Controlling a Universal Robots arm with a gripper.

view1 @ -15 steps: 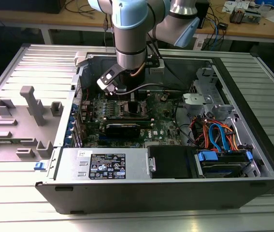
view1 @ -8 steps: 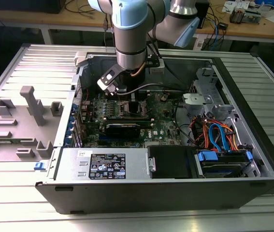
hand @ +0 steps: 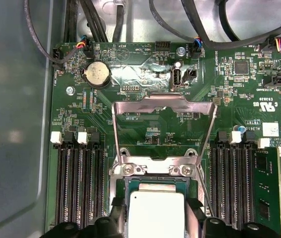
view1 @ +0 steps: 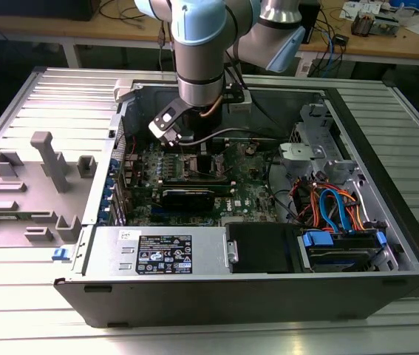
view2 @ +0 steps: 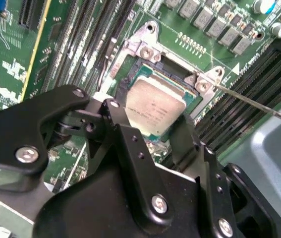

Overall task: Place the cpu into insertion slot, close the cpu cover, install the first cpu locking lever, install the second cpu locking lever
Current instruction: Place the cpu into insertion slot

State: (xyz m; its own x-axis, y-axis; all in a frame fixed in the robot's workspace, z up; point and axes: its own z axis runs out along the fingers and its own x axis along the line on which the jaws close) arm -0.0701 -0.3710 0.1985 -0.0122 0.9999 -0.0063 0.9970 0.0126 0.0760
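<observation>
Cpu (view2: pixel 155 106), pinched by opposite edges in the gripper (view2: pixel 152 126), fingers closed to chip width, squarely over the insertion slot (view2: pixel 172 74); cpu cover (hand: pixel 162 104) stands swung up so the socket lies open

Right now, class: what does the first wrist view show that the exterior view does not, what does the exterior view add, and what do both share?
First wrist view: the cpu at the insertion slot, the cpu cover raised open, a coin battery. Exterior view: the arm, the power-supply box. Both: the green motherboard.
</observation>
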